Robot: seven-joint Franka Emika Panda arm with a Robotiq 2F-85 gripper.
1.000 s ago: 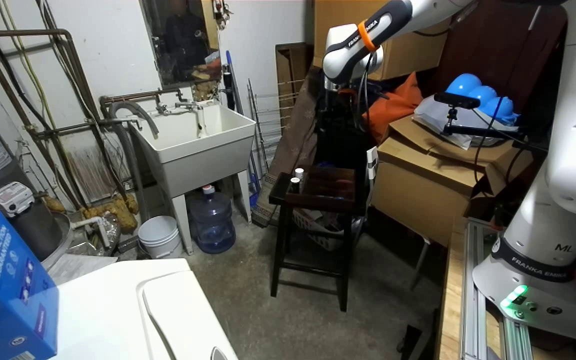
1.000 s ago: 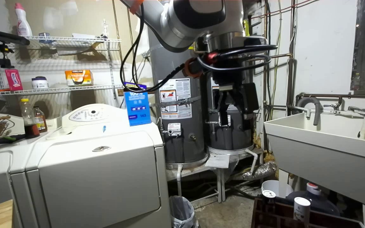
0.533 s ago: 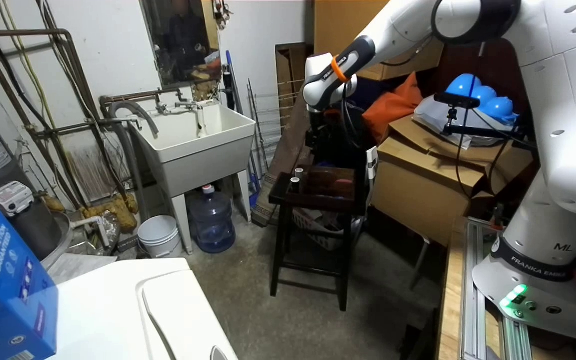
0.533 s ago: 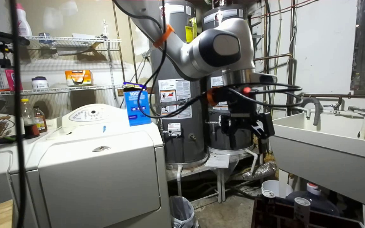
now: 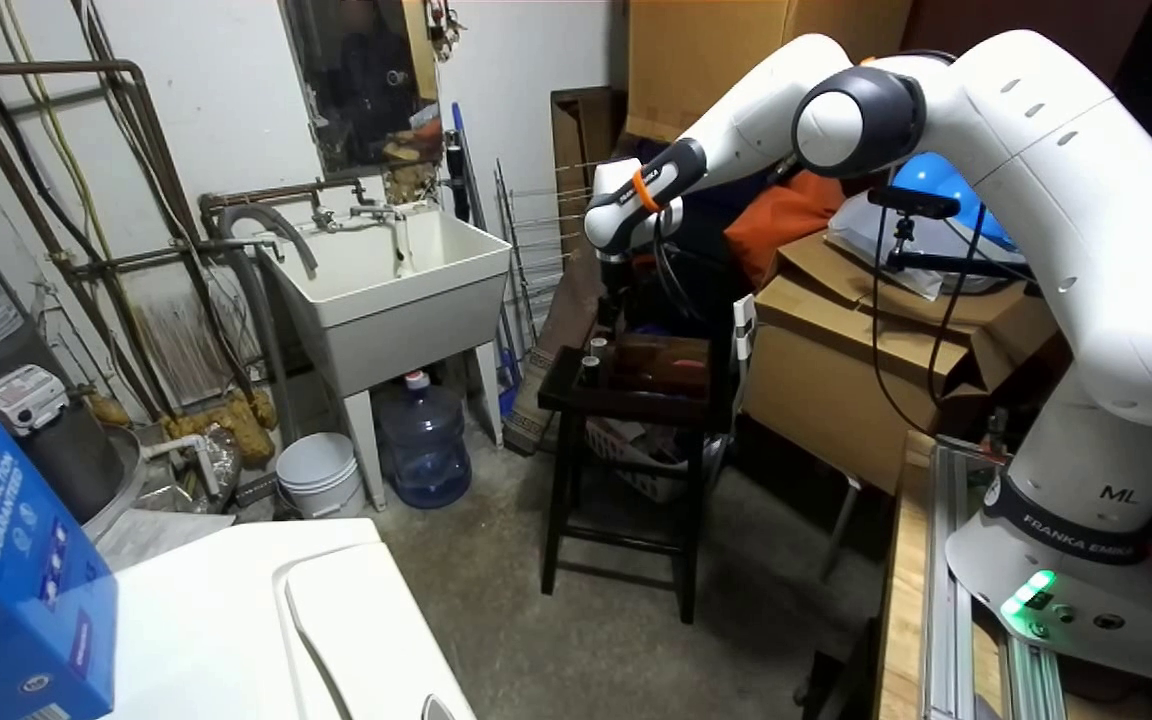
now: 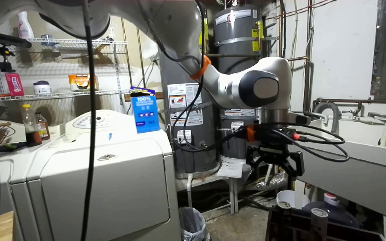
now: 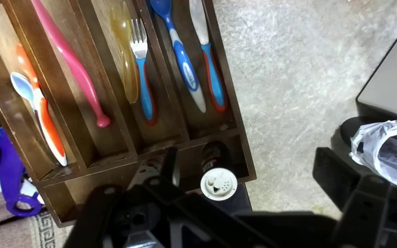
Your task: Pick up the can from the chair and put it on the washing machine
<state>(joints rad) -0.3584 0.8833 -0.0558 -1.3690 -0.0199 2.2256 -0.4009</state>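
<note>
1. We locate the dark can (image 7: 218, 175) upright in the tray (image 7: 102, 177) (itself on the chair (image 5: 558, 380)), lower centre of the wrist view; the tray probably keeps it from toppling.
2. We see the gripper (image 7: 246, 162), jaws spread wide, holding nothing, presumably to straddle the can.

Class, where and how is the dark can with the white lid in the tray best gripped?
Probably around the dark can's body, just under its lid, bringing the open tool from above: the body is round and upright, its top rising above the rim of the tray.
</note>
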